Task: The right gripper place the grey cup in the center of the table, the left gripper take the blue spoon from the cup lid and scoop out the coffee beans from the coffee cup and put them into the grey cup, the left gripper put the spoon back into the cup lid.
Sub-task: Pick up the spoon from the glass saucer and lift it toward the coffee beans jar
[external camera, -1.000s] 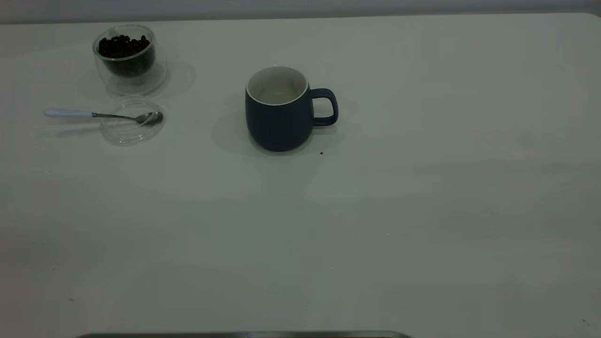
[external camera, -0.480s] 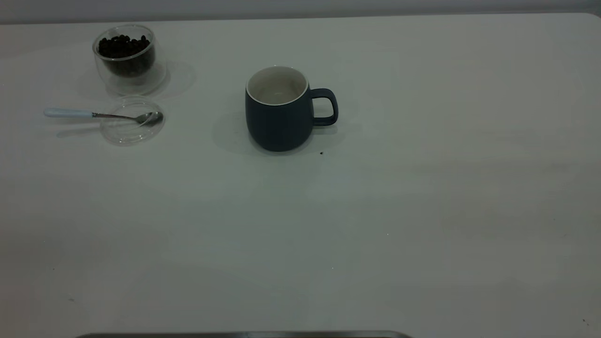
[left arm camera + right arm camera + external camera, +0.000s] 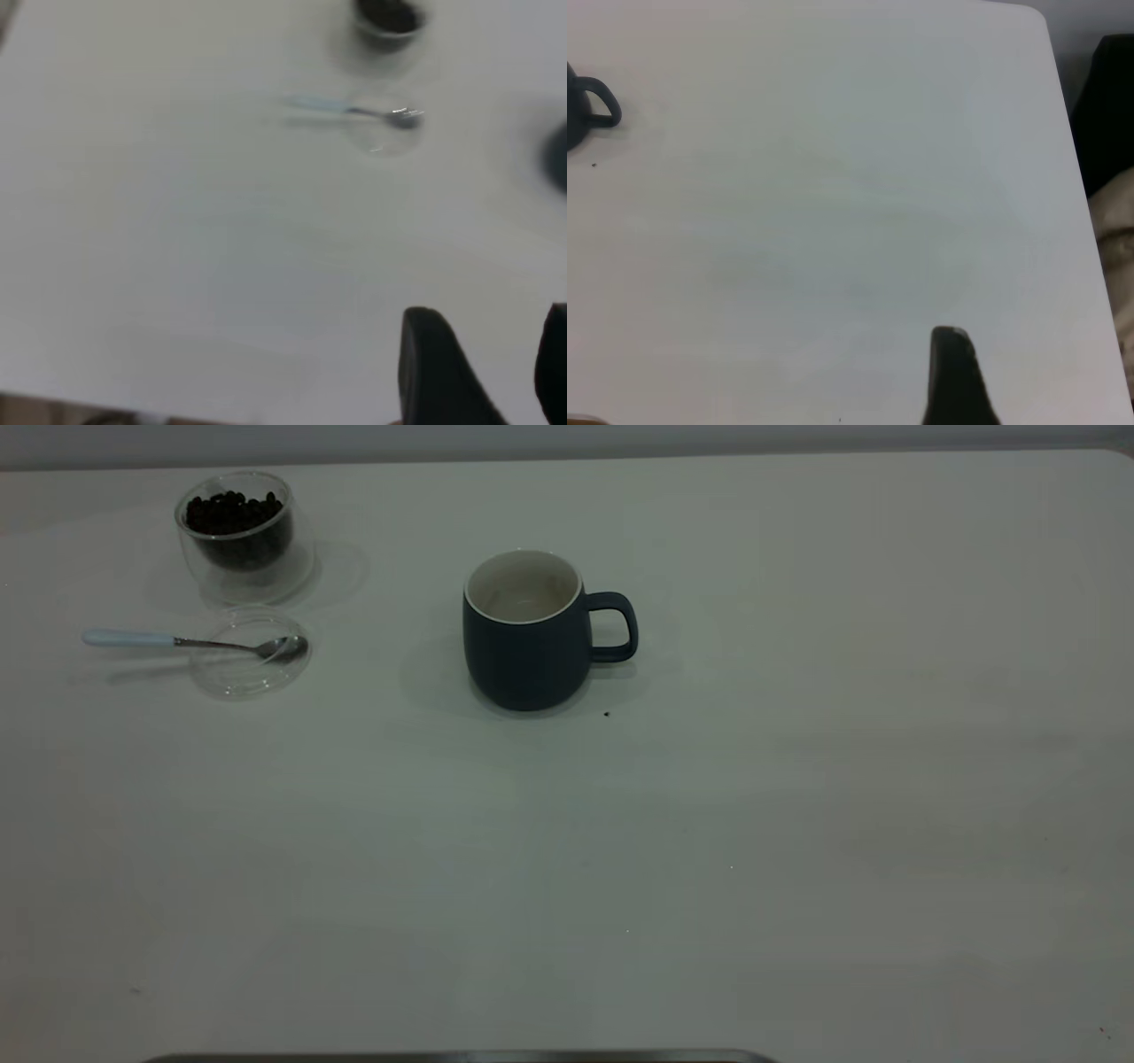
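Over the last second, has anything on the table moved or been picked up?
Nothing visibly changed. The grey cup stands where it was near the middle of the table, the blue spoon lies with its bowl in the cup lid, and the coffee cup keeps its coffee beans. Neither arm appears in the exterior view; the left gripper hovers above bare table, away from the spoon.

1. Your left gripper (image 3: 483, 372) shows up as 2 matte black fingers (image 3: 430, 367), rounded at the tips and widening toward the base.
2. On the right gripper (image 3: 952, 376) you only get 1 black finger, same tapered shape.
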`<control>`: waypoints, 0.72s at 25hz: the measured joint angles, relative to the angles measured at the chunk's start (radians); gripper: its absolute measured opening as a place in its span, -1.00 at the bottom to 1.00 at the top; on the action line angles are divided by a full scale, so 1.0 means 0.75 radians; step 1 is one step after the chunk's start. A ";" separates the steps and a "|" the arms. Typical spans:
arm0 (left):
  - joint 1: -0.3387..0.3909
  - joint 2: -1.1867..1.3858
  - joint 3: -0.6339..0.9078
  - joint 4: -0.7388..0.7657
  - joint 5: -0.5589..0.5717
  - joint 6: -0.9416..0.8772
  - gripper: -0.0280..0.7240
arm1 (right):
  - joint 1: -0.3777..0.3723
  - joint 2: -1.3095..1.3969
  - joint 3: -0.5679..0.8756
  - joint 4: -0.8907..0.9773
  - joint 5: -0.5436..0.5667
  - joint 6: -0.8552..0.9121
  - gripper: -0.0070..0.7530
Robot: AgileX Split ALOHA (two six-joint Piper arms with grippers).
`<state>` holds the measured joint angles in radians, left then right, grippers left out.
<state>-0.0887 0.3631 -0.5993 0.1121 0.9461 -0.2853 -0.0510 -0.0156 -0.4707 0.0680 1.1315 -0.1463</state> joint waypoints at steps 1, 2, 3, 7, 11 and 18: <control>0.000 0.077 -0.029 0.028 -0.007 -0.006 -0.03 | 0.000 0.000 0.000 0.000 0.000 0.000 0.21; 0.000 0.170 -0.061 0.049 -0.013 -0.009 -0.04 | 0.000 0.000 0.000 0.000 0.000 0.000 0.21; 0.000 0.258 -0.089 0.066 -0.023 -0.012 -0.05 | 0.000 0.000 0.000 0.000 0.000 0.000 0.21; 0.000 0.562 -0.252 0.167 -0.026 -0.017 -0.10 | 0.000 0.000 0.000 0.000 0.000 0.000 0.21; 0.006 0.802 -0.472 0.401 0.058 -0.021 -0.28 | 0.000 0.000 0.000 0.000 0.000 0.000 0.21; 0.257 0.987 -0.688 0.532 0.107 -0.073 -0.43 | 0.000 0.000 0.000 0.000 0.000 0.001 0.21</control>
<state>0.1040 1.1034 -1.1152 0.5110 1.0266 -0.3402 -0.0510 -0.0156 -0.4707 0.0680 1.1315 -0.1453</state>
